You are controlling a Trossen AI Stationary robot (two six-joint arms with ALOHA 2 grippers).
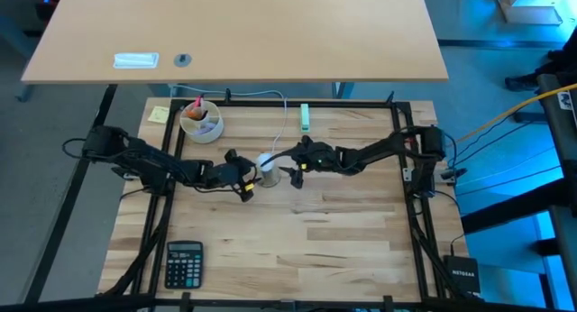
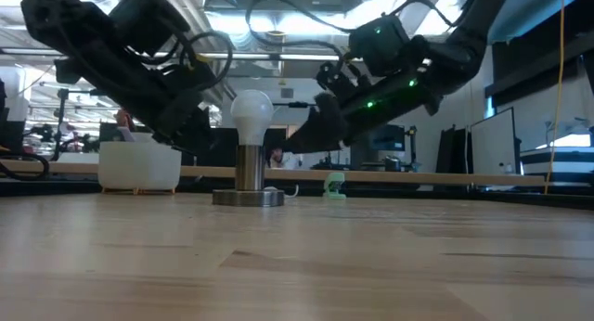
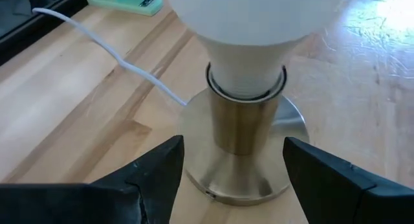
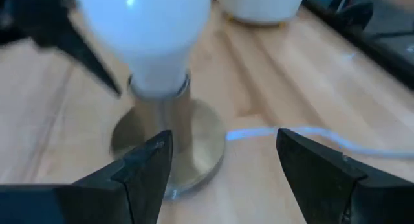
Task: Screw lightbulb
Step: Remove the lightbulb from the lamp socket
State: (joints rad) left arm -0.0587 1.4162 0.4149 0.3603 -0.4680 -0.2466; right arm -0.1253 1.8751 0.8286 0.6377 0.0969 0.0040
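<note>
The white frosted lightbulb [image 2: 251, 116] stands upright with its base in the metal socket stem [image 2: 249, 168], which rises from a round metal base disc [image 2: 248, 198] on the table. The bulb also shows in the high view [image 1: 268, 165], the left wrist view [image 3: 249, 30] and the right wrist view [image 4: 146, 36]. My left gripper [image 3: 234, 175] is open, its fingers just short of the socket stem without touching. My right gripper [image 4: 223, 162] is open just on the bulb's other side, touching nothing.
A thin white cord [image 3: 110, 52] runs from the socket toward the far edge. A white bowl [image 1: 201, 121] stands at the far left, a green item [image 1: 305, 116] at the far middle, and a calculator [image 1: 184, 262] near the front left.
</note>
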